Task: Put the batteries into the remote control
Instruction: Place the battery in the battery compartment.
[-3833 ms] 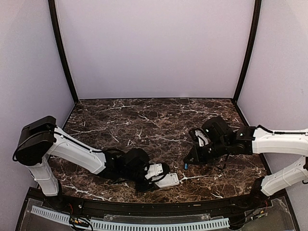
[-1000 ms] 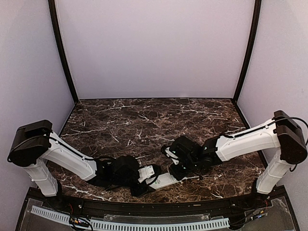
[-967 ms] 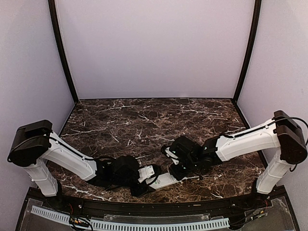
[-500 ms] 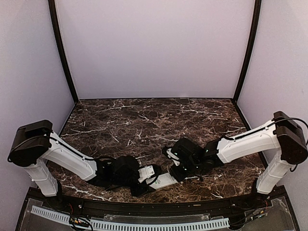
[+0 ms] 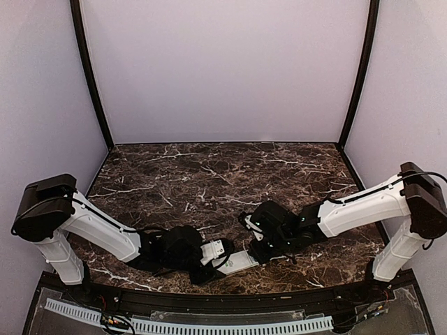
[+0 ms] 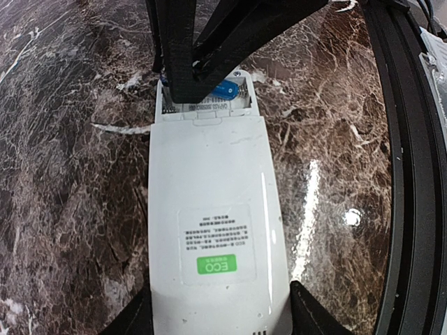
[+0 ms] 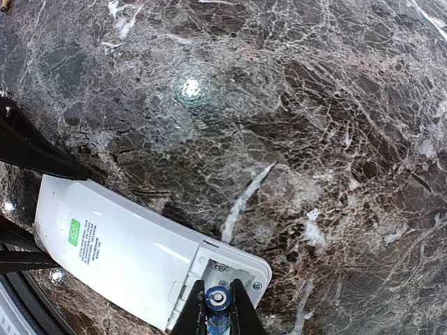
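Remote control point(image 5: 236, 261) lay back-up on the marble table point(image 5: 209, 174), low and just right of centre in the top view. Its green mark point(image 6: 216, 264) sat near the bottom of the left wrist frame. The left gripper point(image 6: 216, 322) held the remote control by that lower end, one finger pressed against each long side. At the opposite end the battery bay point(image 7: 227, 272) stood uncovered. The right gripper point(image 7: 217, 312) was narrowed on a blue battery point(image 7: 217, 300), pinching it between both fingertips at the bay's edge. I could not tell whether the cell was touching the bay floor. In the top view both wrists met over the remote control.
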Tool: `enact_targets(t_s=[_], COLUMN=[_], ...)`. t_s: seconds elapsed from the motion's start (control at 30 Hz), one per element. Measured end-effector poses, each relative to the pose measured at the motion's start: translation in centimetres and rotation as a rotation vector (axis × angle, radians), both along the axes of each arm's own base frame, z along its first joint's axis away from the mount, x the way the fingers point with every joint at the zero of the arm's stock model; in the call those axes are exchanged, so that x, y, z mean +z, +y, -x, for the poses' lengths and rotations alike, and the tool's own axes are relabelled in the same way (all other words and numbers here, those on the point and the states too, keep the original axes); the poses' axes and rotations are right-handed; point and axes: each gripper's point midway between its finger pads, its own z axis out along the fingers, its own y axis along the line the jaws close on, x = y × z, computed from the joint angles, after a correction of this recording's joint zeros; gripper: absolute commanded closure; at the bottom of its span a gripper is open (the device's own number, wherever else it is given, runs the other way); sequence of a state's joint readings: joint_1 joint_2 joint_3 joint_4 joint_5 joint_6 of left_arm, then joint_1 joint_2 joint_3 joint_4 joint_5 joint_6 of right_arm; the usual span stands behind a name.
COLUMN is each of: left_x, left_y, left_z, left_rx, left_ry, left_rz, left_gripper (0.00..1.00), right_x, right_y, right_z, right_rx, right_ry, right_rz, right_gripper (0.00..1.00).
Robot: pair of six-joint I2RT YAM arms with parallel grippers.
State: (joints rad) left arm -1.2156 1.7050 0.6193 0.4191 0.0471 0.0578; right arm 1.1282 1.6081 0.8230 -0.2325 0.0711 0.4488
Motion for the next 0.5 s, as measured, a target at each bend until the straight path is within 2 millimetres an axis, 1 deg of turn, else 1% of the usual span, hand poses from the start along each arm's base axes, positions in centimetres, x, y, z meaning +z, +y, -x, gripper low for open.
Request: enact_targets(t_s=[0.33, 0.5], left_x=[-0.02, -0.02], left_y=[0.00, -0.01], left_z=[0.00, 0.01], left_rx=[-0.001, -0.002], left_ry=[0.000, 0.000], left_rz=[0.000, 0.000], left_gripper=[1.00, 1.00], right_x=[-0.13, 0.00], right_y=[-0.16, -0.13], right_z=[0.22, 0.27], right_rx=[-0.011, -0.010], right_ry=[0.012, 0.016], right_rz=[0.007, 0.011], right_gripper=[0.80, 0.79])
